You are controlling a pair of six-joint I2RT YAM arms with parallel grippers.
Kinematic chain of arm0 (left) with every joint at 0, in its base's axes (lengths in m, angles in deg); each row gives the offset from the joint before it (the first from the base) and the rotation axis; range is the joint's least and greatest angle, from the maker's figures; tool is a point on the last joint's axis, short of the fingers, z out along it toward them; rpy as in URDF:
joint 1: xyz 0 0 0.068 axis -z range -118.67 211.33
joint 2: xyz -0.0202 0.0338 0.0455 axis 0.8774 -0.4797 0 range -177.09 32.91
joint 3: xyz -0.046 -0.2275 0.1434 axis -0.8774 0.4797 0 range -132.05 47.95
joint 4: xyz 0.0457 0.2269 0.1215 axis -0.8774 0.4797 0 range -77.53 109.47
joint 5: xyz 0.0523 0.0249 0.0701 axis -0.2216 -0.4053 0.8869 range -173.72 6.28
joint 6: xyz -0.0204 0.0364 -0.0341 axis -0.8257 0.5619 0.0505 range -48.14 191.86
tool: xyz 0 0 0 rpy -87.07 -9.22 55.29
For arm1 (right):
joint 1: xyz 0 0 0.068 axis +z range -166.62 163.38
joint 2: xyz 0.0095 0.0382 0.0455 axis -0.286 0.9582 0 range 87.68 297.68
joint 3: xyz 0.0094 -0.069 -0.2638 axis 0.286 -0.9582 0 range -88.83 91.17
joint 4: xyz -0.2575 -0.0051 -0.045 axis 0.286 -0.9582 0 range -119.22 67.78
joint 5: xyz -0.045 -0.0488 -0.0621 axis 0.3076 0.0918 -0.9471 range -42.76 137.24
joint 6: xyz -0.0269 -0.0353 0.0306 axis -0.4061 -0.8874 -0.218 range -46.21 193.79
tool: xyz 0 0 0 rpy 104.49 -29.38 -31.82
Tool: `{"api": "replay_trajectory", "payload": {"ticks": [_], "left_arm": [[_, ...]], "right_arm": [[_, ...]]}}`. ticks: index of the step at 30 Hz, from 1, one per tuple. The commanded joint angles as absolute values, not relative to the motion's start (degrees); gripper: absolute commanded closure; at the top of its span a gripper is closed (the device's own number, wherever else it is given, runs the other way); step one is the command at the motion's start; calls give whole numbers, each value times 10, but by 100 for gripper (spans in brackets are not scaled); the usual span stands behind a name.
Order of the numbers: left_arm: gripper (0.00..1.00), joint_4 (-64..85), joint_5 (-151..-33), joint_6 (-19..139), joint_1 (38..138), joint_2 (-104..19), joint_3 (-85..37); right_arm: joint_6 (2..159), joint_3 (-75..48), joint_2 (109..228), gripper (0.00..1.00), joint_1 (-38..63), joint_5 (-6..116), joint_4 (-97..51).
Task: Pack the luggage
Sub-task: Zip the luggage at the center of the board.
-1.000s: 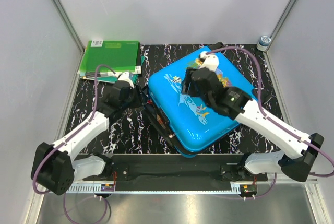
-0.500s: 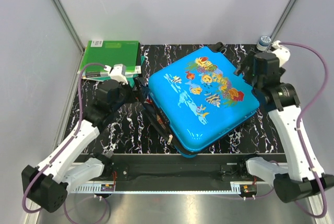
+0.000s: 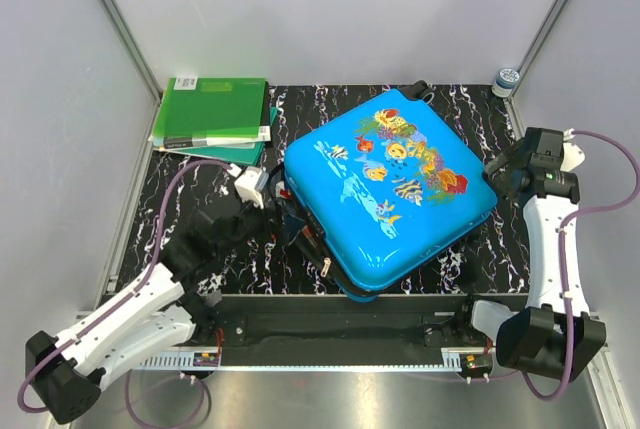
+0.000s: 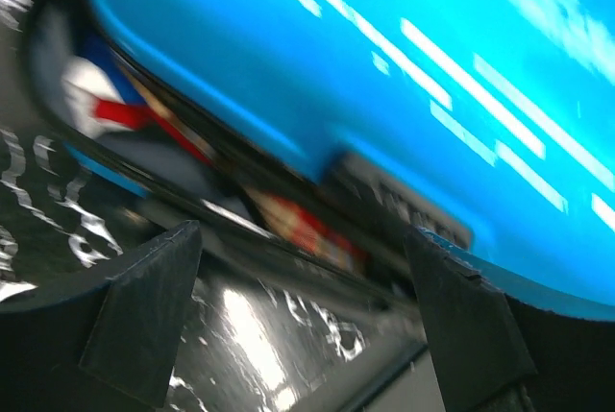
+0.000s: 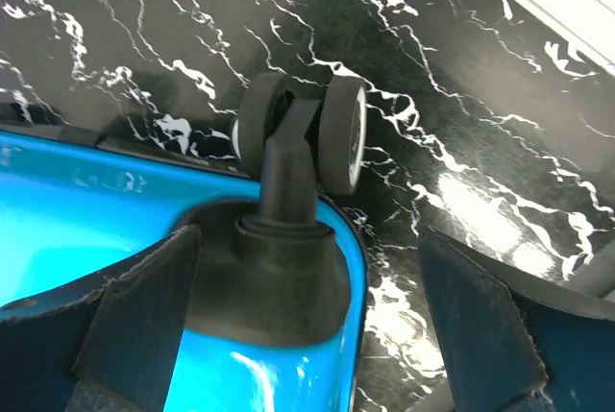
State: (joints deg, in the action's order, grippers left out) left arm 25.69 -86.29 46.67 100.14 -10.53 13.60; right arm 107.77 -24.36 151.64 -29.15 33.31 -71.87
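The luggage [image 3: 385, 194], a bright-blue hard shell with a fish print, lies flat in the middle of the marbled table with its lid down. Along its left seam there is a dark gap where red and white contents [image 4: 288, 220] show. My left gripper [image 3: 272, 201] sits low beside that left edge, open, with nothing between its fingers [image 4: 144, 321]. My right gripper [image 3: 498, 167] is at the case's right corner, open, looking onto a black double wheel [image 5: 303, 133] and the blue shell [image 5: 115, 230]. It holds nothing.
A stack of green folders [image 3: 212, 109] lies at the back left corner. A small capped jar [image 3: 507, 79] stands at the back right. Grey walls close in the table on three sides. A black rail [image 3: 340, 329] runs along the near edge.
The right arm came off the lid and swung out to the right side. The left arm drew back toward the near edge. Both grippers opened.
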Motion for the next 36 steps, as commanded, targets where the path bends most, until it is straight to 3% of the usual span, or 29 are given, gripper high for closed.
{"api": "replay_trajectory", "payload": {"ticks": [1,15,24,32,33,36], "left_arm": [[11,207,-907,478,1025,-61,166],[12,185,-923,452,1080,-36,235],[12,177,-887,413,1141,-43,258],[11,127,-852,375,1205,-76,278],[11,113,-847,374,1213,-80,276],[11,110,-839,373,1224,-94,271]], "right_arm": [[1093,-242,1529,0,-296,379,-689],[1092,-265,1613,0,-309,426,-620],[1101,-291,1606,10,-309,535,-578],[1125,-336,1556,9,-309,559,-560],[1126,-338,1568,10,-310,564,-559],[1120,-342,1581,29,-309,572,-554]]}}
